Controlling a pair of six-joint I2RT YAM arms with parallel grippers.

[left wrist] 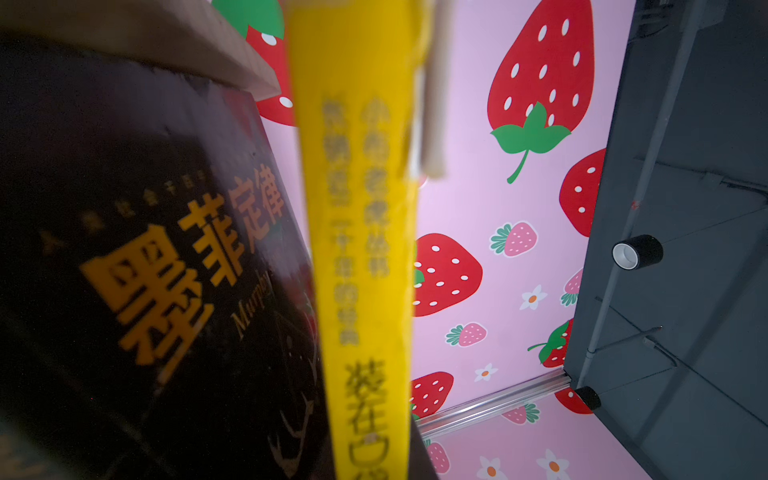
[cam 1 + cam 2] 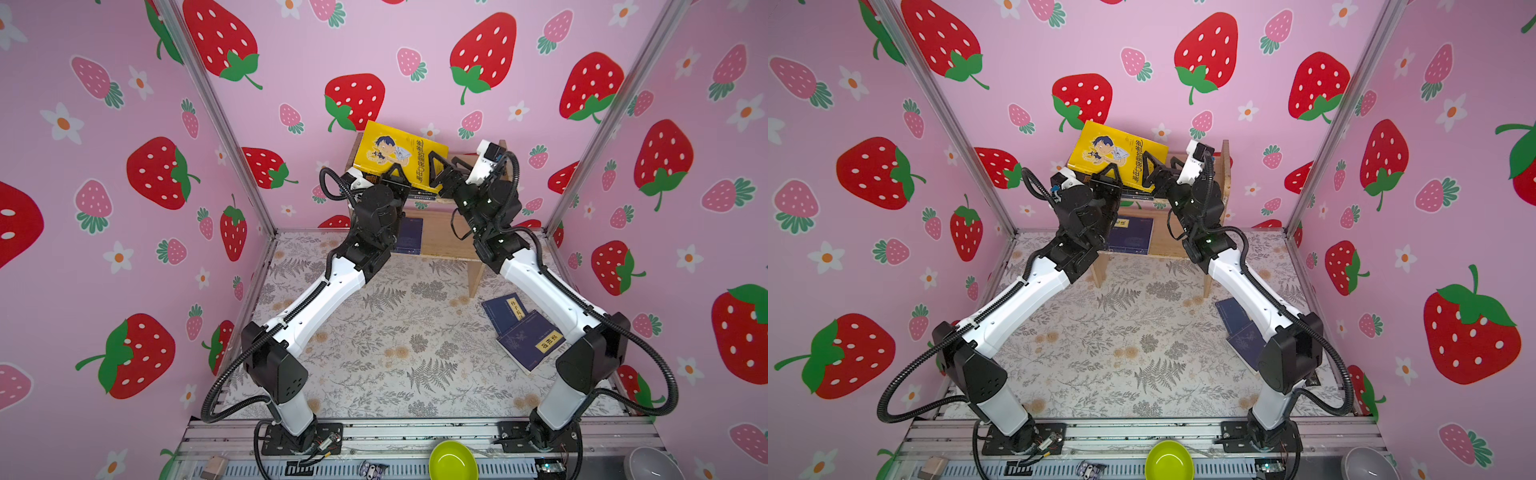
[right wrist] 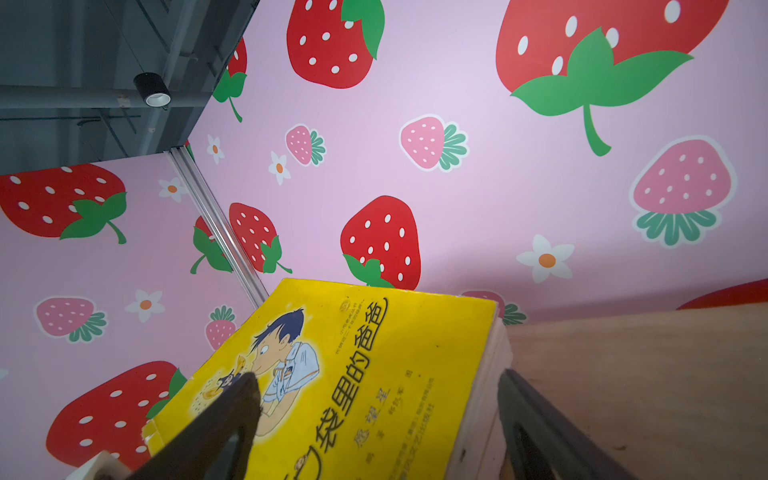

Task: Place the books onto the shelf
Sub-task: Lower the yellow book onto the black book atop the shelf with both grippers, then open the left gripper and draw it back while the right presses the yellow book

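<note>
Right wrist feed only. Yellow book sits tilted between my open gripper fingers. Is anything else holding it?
Observer: Yes. In both top views the left gripper is shut on the lower edge of the yellow book.
Operator: What's beside it on that side?
Observer: A black book with a gold title, close beside it in the left wrist view.
Operator: Any books on the table?
Observer: Two navy books lie on the table, partly under the right arm.
</note>
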